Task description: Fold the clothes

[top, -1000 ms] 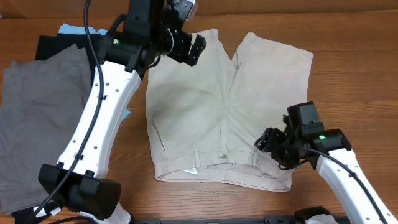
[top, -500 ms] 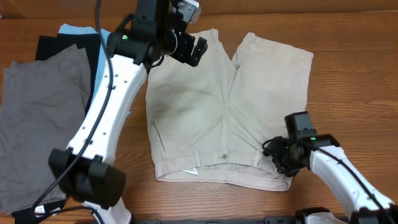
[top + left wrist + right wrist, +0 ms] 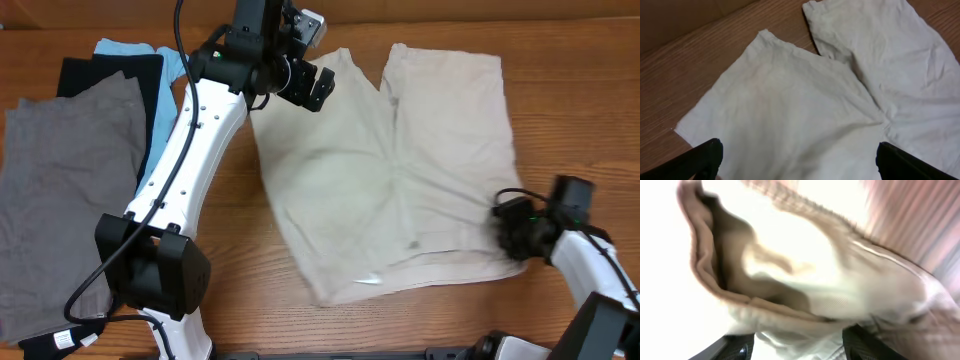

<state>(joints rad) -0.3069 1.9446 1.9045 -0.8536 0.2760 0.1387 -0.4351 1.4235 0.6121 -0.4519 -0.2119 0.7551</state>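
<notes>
The clothes, a pair of pale beige shorts (image 3: 370, 190), lie flat and skewed on the wooden table (image 3: 570, 110), legs toward the far edge, waistband toward the near right. My left gripper (image 3: 313, 86) hovers open over the hem of the left leg; in the left wrist view the shorts (image 3: 790, 95) spread out below its wide-apart fingertips (image 3: 705, 160), with nothing between them. My right gripper (image 3: 512, 226) sits at the right end of the waistband. In the right wrist view, bunched beige cloth (image 3: 815, 280) fills the gap between its fingers (image 3: 867, 342), so it is shut on the shorts.
A darker grey garment (image 3: 60, 190) covers the left side of the table. A black garment (image 3: 100, 72) and a light blue one (image 3: 125, 48) lie behind it. Bare wood (image 3: 250, 320) shows in front of the shorts.
My right gripper has moved right with the waistband corner in it. The shorts have slid and turned, the waistband swinging right. The left arm has come down a little.
</notes>
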